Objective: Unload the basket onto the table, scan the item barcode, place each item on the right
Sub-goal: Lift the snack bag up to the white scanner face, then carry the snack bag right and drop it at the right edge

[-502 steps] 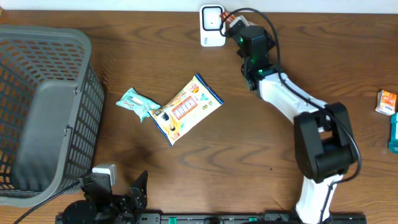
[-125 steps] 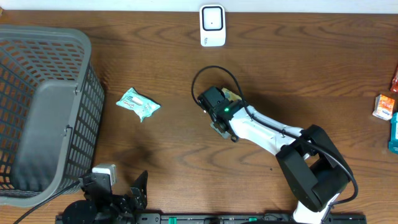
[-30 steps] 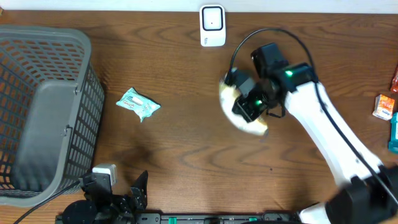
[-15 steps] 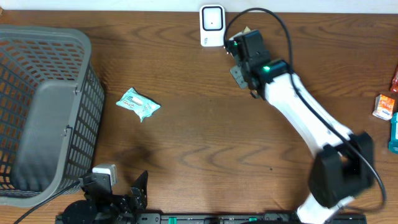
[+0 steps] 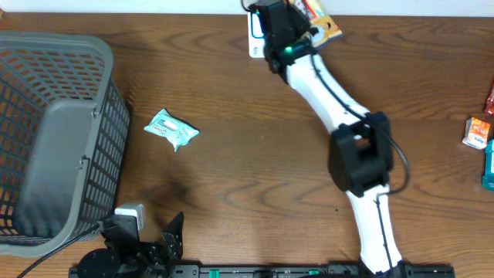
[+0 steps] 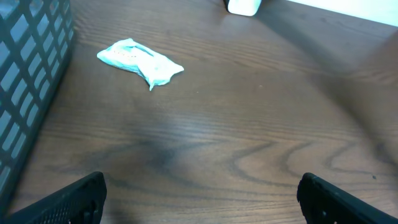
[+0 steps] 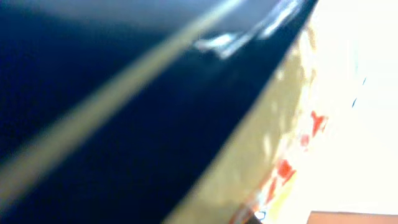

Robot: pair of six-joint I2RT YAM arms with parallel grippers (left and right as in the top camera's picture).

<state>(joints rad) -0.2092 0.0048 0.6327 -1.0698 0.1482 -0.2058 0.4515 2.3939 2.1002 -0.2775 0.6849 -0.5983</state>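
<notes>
basket (image 5: 116, 139) walls left; wood (image 5: 255, 170) around packet (image 5: 171, 129) lies open.

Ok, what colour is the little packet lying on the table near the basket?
The packet is pale teal with some white, clearest in the left wrist view.

table (image 5: 231, 201): dark wood grain, satin. basket (image 5: 46, 69): grey matt plastic mesh. teal packet (image 5: 171, 129): crinkled glossy film. snack bag (image 5: 326, 23): glossy printed film. scanner (image 6: 242, 6): smooth white plastic.

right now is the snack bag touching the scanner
Cannot tell. Overhead, the right gripper holding the bag covers most of the scanner; the right wrist view is blurred.
</notes>
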